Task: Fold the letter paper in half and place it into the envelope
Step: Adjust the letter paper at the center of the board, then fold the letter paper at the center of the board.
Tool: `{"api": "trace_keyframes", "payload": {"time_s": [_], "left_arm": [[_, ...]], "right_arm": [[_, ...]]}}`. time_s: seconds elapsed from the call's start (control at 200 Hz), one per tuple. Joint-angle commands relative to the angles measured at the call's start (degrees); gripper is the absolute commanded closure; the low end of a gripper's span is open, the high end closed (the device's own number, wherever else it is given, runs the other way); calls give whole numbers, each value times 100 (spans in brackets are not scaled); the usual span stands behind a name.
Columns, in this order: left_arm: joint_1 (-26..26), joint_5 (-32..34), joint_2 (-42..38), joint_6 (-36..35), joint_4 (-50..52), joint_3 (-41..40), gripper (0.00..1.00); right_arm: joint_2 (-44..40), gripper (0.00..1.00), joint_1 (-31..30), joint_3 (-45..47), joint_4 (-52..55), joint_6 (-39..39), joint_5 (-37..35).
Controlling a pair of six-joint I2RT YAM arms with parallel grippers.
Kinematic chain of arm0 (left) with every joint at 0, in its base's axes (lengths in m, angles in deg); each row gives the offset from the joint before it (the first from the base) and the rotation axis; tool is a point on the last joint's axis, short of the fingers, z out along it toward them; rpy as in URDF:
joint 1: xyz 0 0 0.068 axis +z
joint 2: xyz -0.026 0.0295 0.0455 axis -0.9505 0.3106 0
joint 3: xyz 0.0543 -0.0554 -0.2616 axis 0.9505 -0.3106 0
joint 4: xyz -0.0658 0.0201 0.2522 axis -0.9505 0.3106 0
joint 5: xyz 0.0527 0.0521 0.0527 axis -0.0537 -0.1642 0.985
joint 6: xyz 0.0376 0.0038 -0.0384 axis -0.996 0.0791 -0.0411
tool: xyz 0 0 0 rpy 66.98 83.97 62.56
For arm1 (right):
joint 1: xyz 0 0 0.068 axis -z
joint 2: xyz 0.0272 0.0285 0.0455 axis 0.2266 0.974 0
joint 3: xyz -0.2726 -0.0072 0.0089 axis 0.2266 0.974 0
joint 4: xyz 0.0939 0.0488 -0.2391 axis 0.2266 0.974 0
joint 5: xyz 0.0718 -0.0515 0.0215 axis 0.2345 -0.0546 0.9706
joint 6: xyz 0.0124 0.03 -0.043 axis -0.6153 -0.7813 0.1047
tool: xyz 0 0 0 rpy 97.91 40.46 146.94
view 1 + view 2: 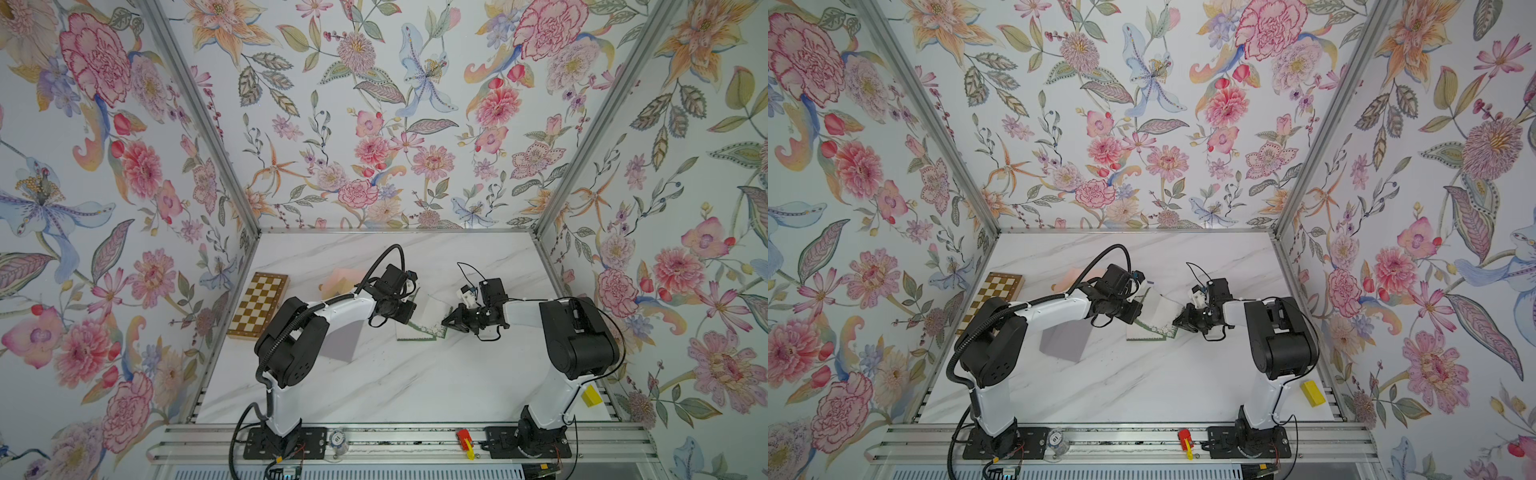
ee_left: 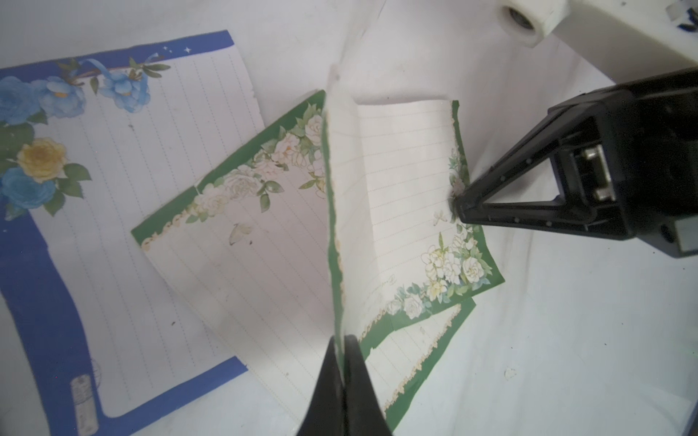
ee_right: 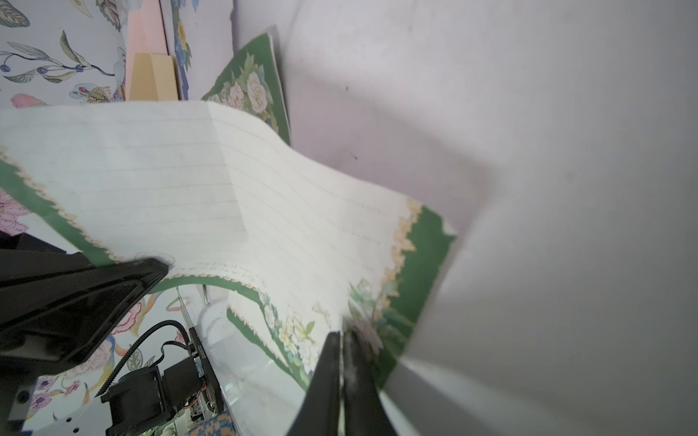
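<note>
Clamping letter paper, left pincer, right pincer at one end, long axis rearward.

Lined letter paper, green-bordered with white flowers, is hanging lifted by two edges, bowing, a crease running across it.

Both arms rise from bases on the front rail and bend inward, so we see their wrists close together near the middle. Left arm: forearm reaching forward and toward the right arm, wrist tipped downward. Left gripper: jaws pressed together on an edge of the letter paper. Right arm: forearm nearly level, pointing toward the left arm. Right gripper: jaws closed, pinching another edge of the sheet. In both top views the left fingertips seem hidden beneath the wrist.
</note>
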Motion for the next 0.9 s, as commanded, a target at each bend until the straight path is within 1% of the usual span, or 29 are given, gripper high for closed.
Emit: {"api": "trace_keyframes", "payload": {"time_s": [0.0, 0.115, 0.235, 0.34, 0.536, 0.676, 0.896], "left_arm": [[52, 226, -83, -234, 174, 131, 100], [55, 277, 37, -439, 398, 347, 100], [55, 271, 133, -670, 563, 548, 100], [47, 227, 244, -923, 801, 779, 100], [24, 67, 495, -1319, 1136, 1139, 100], [-22, -29, 714, -1500, 1379, 1418, 100], [-75, -258, 832, -1770, 1475, 1565, 100]], "right_arm": [[177, 91, 15, 296, 179, -207, -268], [4, 91, 15, 420, -144, -398, -146], [-289, 91, 15, 438, -301, -487, -192], [-556, 91, 50, 317, -137, -456, -287], [-907, 90, 159, -9, 524, -166, -499], [-932, 90, 242, -198, 831, 62, -600], [-768, 90, 279, -545, 962, 152, -539]]}}
